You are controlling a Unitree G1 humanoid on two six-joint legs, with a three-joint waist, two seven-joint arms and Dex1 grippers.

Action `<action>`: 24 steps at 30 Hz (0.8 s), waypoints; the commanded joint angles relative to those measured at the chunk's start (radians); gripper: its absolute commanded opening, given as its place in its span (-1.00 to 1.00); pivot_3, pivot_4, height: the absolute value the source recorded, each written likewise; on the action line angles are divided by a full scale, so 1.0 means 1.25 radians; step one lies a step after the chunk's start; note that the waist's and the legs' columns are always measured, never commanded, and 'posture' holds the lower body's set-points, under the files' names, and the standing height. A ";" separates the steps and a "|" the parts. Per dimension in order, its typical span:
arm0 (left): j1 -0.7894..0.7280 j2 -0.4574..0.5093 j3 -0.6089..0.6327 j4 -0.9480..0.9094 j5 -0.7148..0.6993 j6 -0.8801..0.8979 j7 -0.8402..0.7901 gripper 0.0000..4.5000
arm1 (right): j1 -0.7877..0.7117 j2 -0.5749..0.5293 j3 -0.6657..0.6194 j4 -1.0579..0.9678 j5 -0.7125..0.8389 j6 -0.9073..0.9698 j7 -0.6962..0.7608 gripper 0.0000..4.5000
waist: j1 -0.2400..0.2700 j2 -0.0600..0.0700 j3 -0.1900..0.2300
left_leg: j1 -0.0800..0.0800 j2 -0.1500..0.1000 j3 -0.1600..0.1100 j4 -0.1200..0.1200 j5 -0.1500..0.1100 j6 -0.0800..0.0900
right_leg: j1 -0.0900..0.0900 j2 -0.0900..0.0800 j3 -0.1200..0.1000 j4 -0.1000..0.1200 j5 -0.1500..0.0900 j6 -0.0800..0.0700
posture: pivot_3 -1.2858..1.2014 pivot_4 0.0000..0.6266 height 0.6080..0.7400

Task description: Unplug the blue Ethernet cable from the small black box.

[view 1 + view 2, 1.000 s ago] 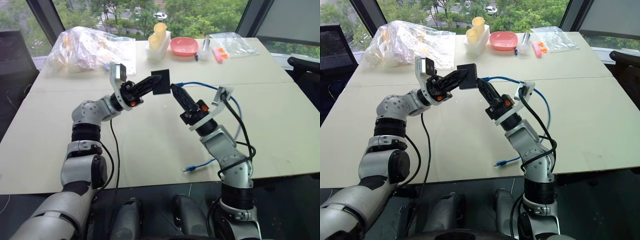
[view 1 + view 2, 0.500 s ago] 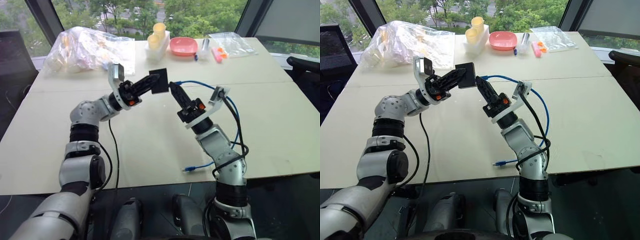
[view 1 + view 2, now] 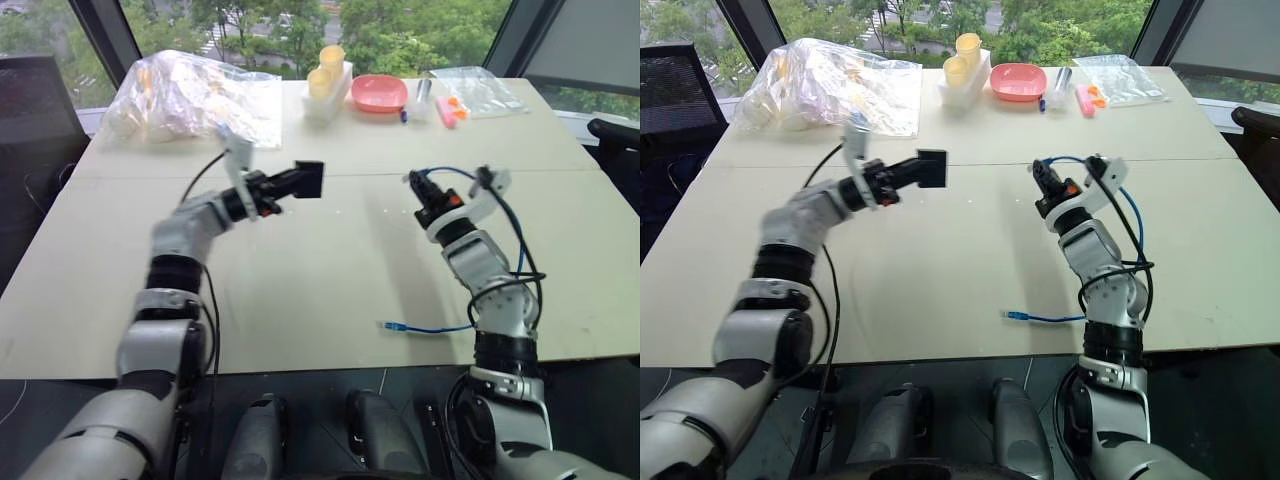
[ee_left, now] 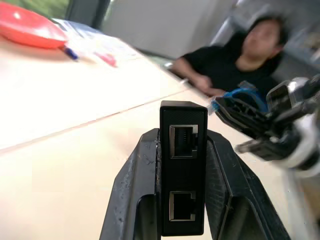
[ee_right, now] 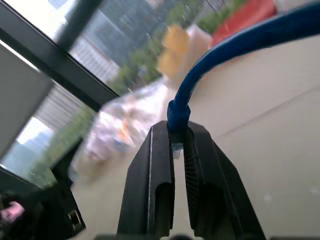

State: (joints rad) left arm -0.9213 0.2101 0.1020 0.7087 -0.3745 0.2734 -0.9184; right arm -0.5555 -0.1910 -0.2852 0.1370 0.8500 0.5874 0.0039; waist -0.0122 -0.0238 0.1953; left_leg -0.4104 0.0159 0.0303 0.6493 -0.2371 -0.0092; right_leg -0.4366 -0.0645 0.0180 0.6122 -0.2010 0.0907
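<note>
My left tool (image 4: 182, 200) clamps the small black box (image 4: 183, 167) above the tabletop (image 3: 330, 270), both its ports empty. My right tool (image 5: 179, 150) pinches the blue Ethernet cable (image 5: 240, 47) at its clear plug, well apart from the box; the other plug rests on the tabletop.

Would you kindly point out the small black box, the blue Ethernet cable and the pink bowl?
small black box (image 4: 183, 167), left wrist view, on its port edge between the two sockets.
blue Ethernet cable (image 5: 186, 92), right wrist view, on the cord just above the plug.
pink bowl (image 3: 379, 93), left eye view, on its inside.
</note>
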 commanded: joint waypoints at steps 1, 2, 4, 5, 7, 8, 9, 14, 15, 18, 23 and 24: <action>-0.025 -0.046 -0.034 0.045 0.095 -0.210 0.095 -0.77 | -0.052 -0.061 0.020 0.075 -0.090 0.041 -0.018 -0.98 | 0.001 0.000 0.000 | -0.001 0.000 0.001 0.000 0.000 0.000 | -0.001 0.000 0.000 0.000 0.000 0.000 | 0.03 -0.52 1.00; -0.028 -0.059 -0.040 0.063 0.108 -0.243 0.108 -0.77 | -0.059 -0.076 0.033 0.085 -0.114 0.050 -0.008 -0.62 | 0.001 0.000 0.000 | -0.003 0.000 0.001 0.000 0.000 0.000 | -0.003 0.000 0.000 0.000 0.001 0.002 | 0.03 -0.52 1.00; -0.037 -0.079 -0.050 0.100 0.135 -0.301 0.140 -0.77 | -0.066 -0.100 0.052 0.092 -0.143 0.075 0.011 -0.23 | -0.001 0.000 0.000 | -0.007 0.000 0.001 0.000 0.000 0.001 | -0.007 0.001 0.000 0.000 0.002 0.004 | 0.03 -0.52 1.00; -0.041 -0.091 -0.058 0.119 0.152 -0.332 0.154 -0.77 | -0.065 -0.117 0.068 0.087 -0.165 0.081 0.025 0.00 | -0.002 0.000 0.000 | -0.008 0.000 0.001 0.000 -0.001 0.001 | -0.007 0.001 0.000 0.000 0.003 0.005 | 0.03 -0.52 1.00; -0.053 -0.113 -0.063 0.157 0.168 -0.372 0.173 -0.77 | -0.055 -0.148 0.093 0.058 -0.185 0.123 0.054 0.44 | -0.001 0.000 0.000 | -0.008 0.000 0.001 0.000 -0.001 0.002 | -0.008 0.002 0.000 0.000 0.003 0.005 | 0.03 -0.52 1.00; -0.059 -0.127 -0.066 0.175 0.176 -0.391 0.185 -0.77 | -0.037 -0.174 0.118 0.016 -0.185 0.162 0.084 0.65 | -0.001 0.000 0.000 | -0.008 0.000 0.001 0.000 -0.001 0.002 | -0.007 0.002 -0.001 0.000 0.003 0.005 | 0.03 -0.52 1.00; -0.063 -0.136 -0.068 0.189 0.182 -0.405 0.191 -0.77 | -0.025 -0.189 0.133 -0.014 -0.185 0.190 0.105 0.94 | 0.000 0.000 0.000 | -0.009 0.000 0.001 0.001 -0.001 0.002 | -0.007 0.002 -0.001 0.000 0.003 0.005 | 0.03 -0.52 1.00; -0.073 -0.173 -0.082 0.268 0.217 -0.473 0.213 -0.77 | 0.072 -0.243 0.148 -0.218 -0.166 0.295 0.149 0.98 | 0.001 0.000 0.000 | -0.010 -0.001 -0.001 0.003 -0.002 0.003 | -0.007 0.002 -0.002 0.000 0.003 0.006 | 0.03 -0.52 1.00; -0.074 -0.176 -0.082 0.283 0.225 -0.487 0.225 -0.77 | 0.085 -0.238 0.138 -0.242 -0.165 0.298 0.145 0.98 | 0.001 0.000 0.000 | -0.010 -0.001 -0.001 0.003 -0.002 0.003 | -0.007 0.002 -0.002 0.000 0.003 0.006 | 0.03 -0.52 1.00; -0.079 -0.183 -0.076 0.317 0.235 -0.512 0.248 -0.55 | 0.107 -0.217 0.113 -0.278 -0.165 0.300 0.135 0.99 | 0.000 0.000 0.000 | -0.010 -0.001 -0.001 0.004 -0.002 0.003 | -0.007 0.002 -0.002 0.000 0.003 0.006 | 0.03 -0.52 1.00; -0.090 -0.189 -0.068 0.342 0.235 -0.515 0.253 0.40 | 0.131 -0.183 0.080 -0.303 -0.176 0.295 0.114 1.00 | 0.001 0.000 0.000 | -0.011 0.000 -0.002 0.007 -0.002 0.003 | -0.006 0.002 -0.003 0.001 0.003 0.006 | 0.03 -0.52 1.00; -0.089 -0.187 -0.069 0.342 0.235 -0.514 0.246 0.55 | 0.135 -0.181 0.077 -0.307 -0.178 0.295 0.114 1.00 | 0.001 0.000 0.000 | -0.011 0.000 -0.002 0.008 -0.002 0.003 | -0.006 0.002 -0.003 0.001 0.003 0.006 | 0.03 -0.52 1.00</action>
State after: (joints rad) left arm -1.0033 -0.0193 0.0130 1.1405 -0.0838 -0.3428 -0.6033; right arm -0.3885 -0.4179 -0.1627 -0.2027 0.6301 0.9666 0.1500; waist -0.0105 -0.0237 0.1952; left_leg -0.4248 0.0154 0.0283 0.6598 -0.2394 -0.0052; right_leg -0.4443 -0.0618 0.0147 0.6129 -0.1971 0.0978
